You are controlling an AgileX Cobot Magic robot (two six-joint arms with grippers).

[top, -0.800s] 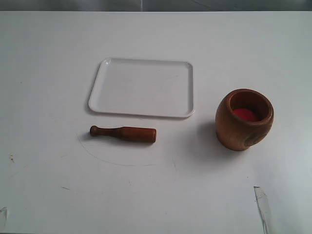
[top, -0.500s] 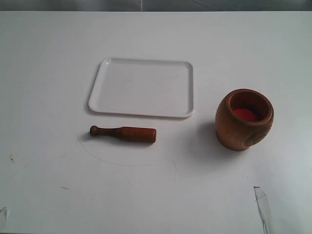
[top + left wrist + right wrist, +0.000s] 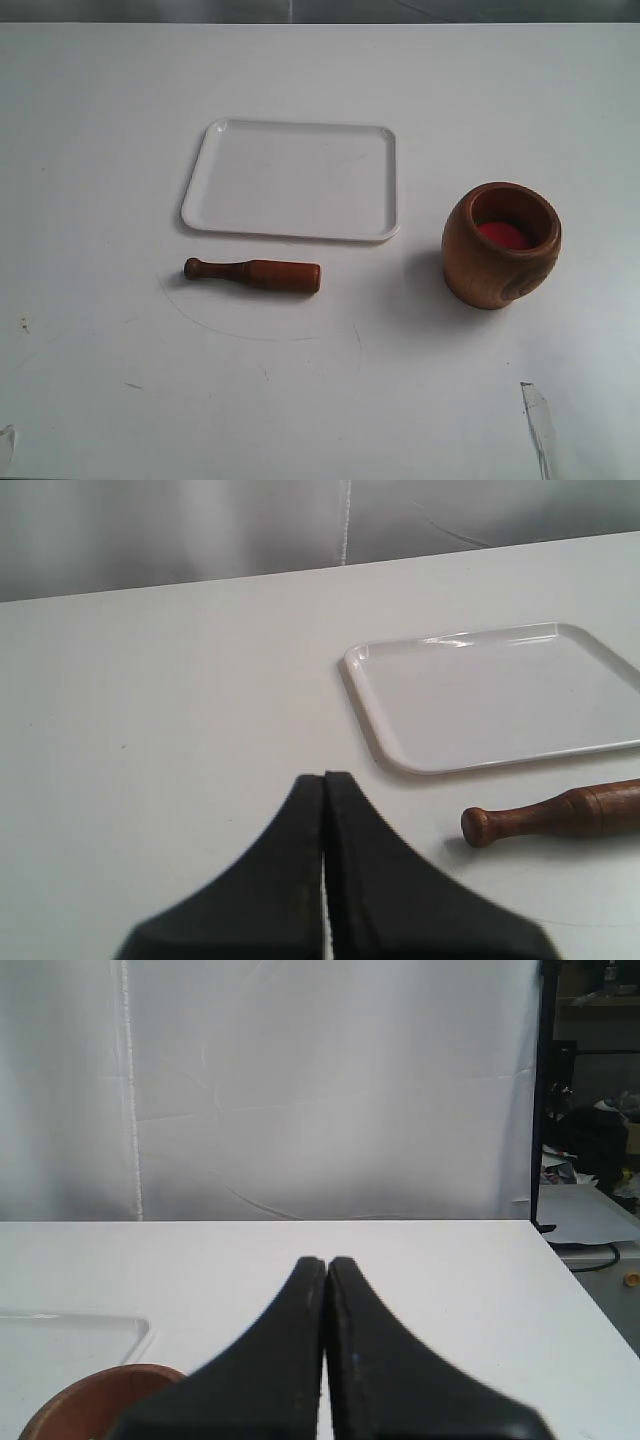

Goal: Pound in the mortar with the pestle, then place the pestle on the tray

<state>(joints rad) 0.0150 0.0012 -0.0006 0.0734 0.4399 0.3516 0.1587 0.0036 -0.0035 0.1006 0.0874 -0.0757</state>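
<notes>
1. Setting: flat white counter [image 3: 100,120], with a white curtain [image 3: 300,1090] hanging behind its far edge. A few faint scuffs mark the near part of the counter.
2. The left gripper [image 3: 323,778] has its fingers pressed together with nothing between them. It hovers over bare counter, apart from every object, and does not show in the exterior view.
3. The pestle [image 3: 255,274] lies flat on the counter, knob end to the left and thick end to the right. It is just in front of the tray's near edge, not touching it.
4. The tray [image 3: 295,180] sits flat near the middle with nothing on it.
5. The mortar [image 3: 500,250] stands upright, well to the right of the tray. Its red bottom is visible and nothing is inside.
6. The right gripper [image 3: 326,1260] is likewise closed tight and holding nothing. The mortar rim shows just below it.
7. Judgement: the task is at its start. The pestle has not been grasped and no pounding has been done.
8. Next move, as I judge it: spread the left jaws, come down over the pestle's shaft and close across its width. It is round and may roll if nudged.
</notes>
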